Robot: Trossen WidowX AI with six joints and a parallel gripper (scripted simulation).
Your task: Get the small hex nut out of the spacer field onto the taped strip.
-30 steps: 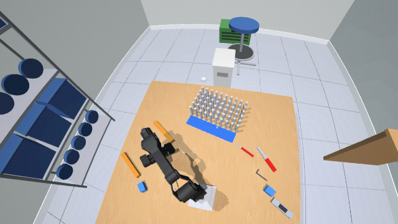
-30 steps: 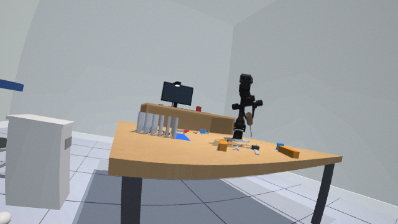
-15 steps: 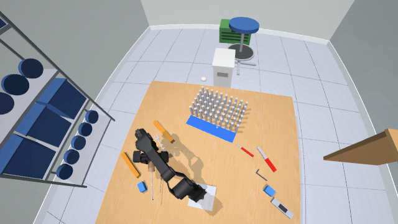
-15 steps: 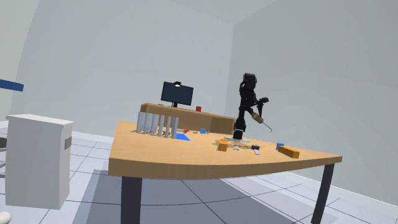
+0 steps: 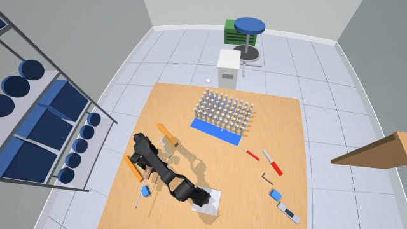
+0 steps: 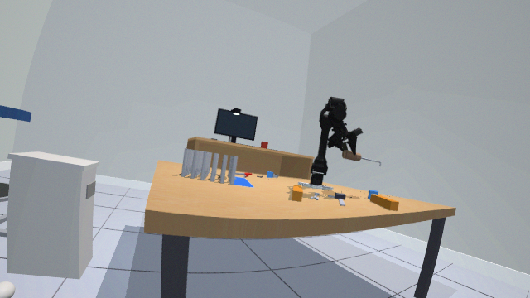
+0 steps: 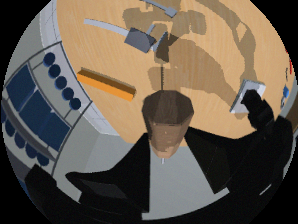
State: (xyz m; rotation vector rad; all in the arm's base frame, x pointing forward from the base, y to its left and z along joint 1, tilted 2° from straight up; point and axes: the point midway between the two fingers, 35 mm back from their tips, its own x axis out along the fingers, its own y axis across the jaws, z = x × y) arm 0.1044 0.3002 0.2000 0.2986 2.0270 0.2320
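My gripper (image 5: 146, 172) (image 6: 351, 153) (image 7: 165, 132) is shut on the wooden handle of a hook tool (image 5: 147, 173) (image 6: 351, 156) (image 7: 166, 117). Its thin metal rod (image 5: 138, 196) (image 6: 369, 160) sticks out over the table's left front part, well above the surface. The field of standing grey spacers (image 5: 222, 109) (image 6: 206, 166) is far off at the back of the table. The blue taped strip (image 5: 208, 128) (image 6: 244, 183) lies in front of it. A tiny grey speck (image 5: 222, 130) on the strip's far edge may be the nut; I cannot tell for sure.
Two orange blocks (image 5: 167, 134) (image 5: 133, 168), a small wrench (image 5: 164, 147) and a blue cube (image 5: 145, 191) lie under and around the arm. To the right lie two red-handled tools (image 5: 251, 154) (image 5: 274, 164), an Allen key (image 5: 267, 178), a blue cube (image 5: 275, 194) and a grey device (image 5: 289, 212).
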